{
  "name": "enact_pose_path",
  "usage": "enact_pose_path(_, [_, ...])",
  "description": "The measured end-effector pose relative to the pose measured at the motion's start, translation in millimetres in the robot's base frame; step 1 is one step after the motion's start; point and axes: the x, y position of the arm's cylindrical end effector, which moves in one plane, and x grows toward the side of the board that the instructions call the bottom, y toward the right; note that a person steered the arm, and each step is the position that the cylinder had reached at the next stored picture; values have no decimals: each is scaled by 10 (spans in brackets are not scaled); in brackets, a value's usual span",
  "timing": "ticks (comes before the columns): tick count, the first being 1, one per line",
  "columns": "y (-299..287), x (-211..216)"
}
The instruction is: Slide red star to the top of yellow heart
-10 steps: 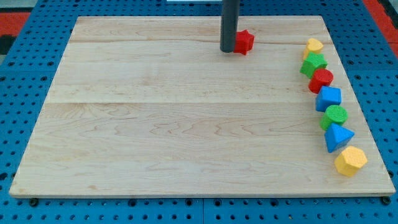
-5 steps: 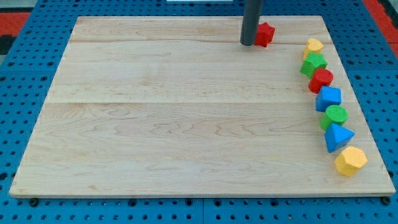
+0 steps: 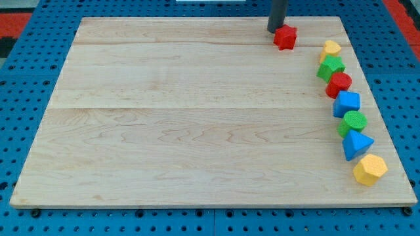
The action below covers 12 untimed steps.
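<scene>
The red star (image 3: 285, 37) lies near the view's top of the wooden board, left of the column of blocks. The yellow heart (image 3: 331, 48) is the topmost block of that column at the view's right. My tip (image 3: 275, 29) stands just up and left of the red star, touching or nearly touching its upper left corner. The star sits to the left of the heart and slightly higher.
Below the yellow heart runs a column: green star (image 3: 331, 67), red cylinder (image 3: 339, 84), blue cube (image 3: 346, 103), green cylinder (image 3: 354, 122), blue triangle (image 3: 356, 143), yellow hexagon (image 3: 370, 170). The wooden board (image 3: 184, 118) lies on a blue pegboard.
My tip has moved right and towards the view's top. The red star has slid right, from about the board's top middle towards the yellow heart.
</scene>
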Motion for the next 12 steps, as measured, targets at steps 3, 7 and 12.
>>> enact_pose_path(3, [228, -259])
enact_pose_path(7, [-274, 296])
enact_pose_path(12, [377, 259])
